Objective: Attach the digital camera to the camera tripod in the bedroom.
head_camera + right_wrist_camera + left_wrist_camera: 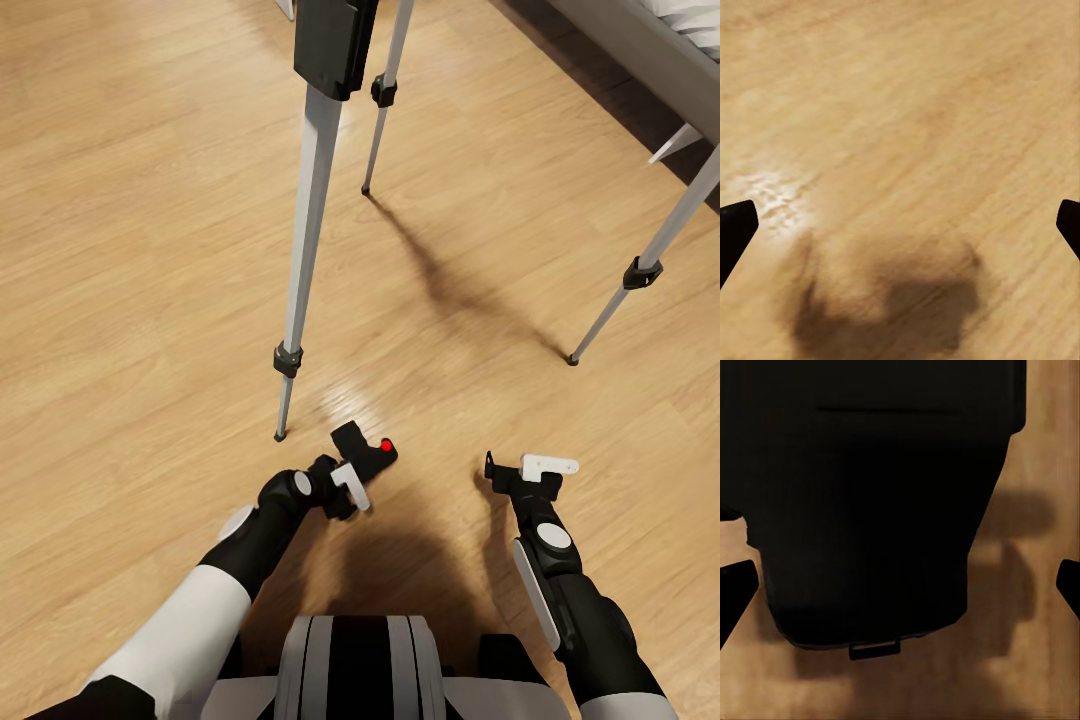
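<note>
Now the digital camera (368, 452) sits clamped in the left end effector (352, 478), right end effector (520, 468) spread empty

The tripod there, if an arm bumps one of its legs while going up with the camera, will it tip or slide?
The camera tripod probably resists tipping: its three legs splay wide across the floor. It may slide, since the small feet rest on smooth, glossy planks. The legs look like rigid tubes, so likely little flex.

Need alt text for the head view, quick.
The left hand holds the digital camera low over the wood floor, near the camera tripod and its silver legs. The right hand is open and holds nothing.
</note>
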Tool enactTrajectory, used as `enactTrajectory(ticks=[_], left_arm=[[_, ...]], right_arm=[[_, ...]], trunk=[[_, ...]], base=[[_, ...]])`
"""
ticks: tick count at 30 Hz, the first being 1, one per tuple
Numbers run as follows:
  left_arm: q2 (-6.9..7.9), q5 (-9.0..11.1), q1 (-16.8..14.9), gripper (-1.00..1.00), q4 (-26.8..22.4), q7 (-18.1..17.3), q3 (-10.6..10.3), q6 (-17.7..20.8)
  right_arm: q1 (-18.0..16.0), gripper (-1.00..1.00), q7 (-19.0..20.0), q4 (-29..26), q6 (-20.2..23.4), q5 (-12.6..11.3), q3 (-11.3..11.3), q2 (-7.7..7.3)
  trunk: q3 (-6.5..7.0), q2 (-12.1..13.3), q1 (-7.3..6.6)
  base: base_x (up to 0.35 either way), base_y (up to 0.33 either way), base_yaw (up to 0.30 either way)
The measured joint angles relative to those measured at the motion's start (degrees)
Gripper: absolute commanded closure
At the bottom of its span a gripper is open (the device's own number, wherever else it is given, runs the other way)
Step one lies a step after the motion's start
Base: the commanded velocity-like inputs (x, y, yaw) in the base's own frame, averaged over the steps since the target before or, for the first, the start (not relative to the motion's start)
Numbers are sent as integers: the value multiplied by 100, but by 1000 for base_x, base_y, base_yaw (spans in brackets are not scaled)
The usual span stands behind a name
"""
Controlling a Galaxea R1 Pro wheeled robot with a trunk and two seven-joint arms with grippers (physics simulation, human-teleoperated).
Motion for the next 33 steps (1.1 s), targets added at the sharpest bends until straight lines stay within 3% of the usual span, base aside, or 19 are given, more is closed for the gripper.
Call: enactTrajectory(ticks=[33], left_arm=[[0, -32, -111, -100, 29, 1, 9, 23]], right_arm=[[0, -100, -1, 8, 0, 0, 3, 2]], trunk=[[0, 0, 0]], base=[[0, 0, 0]])
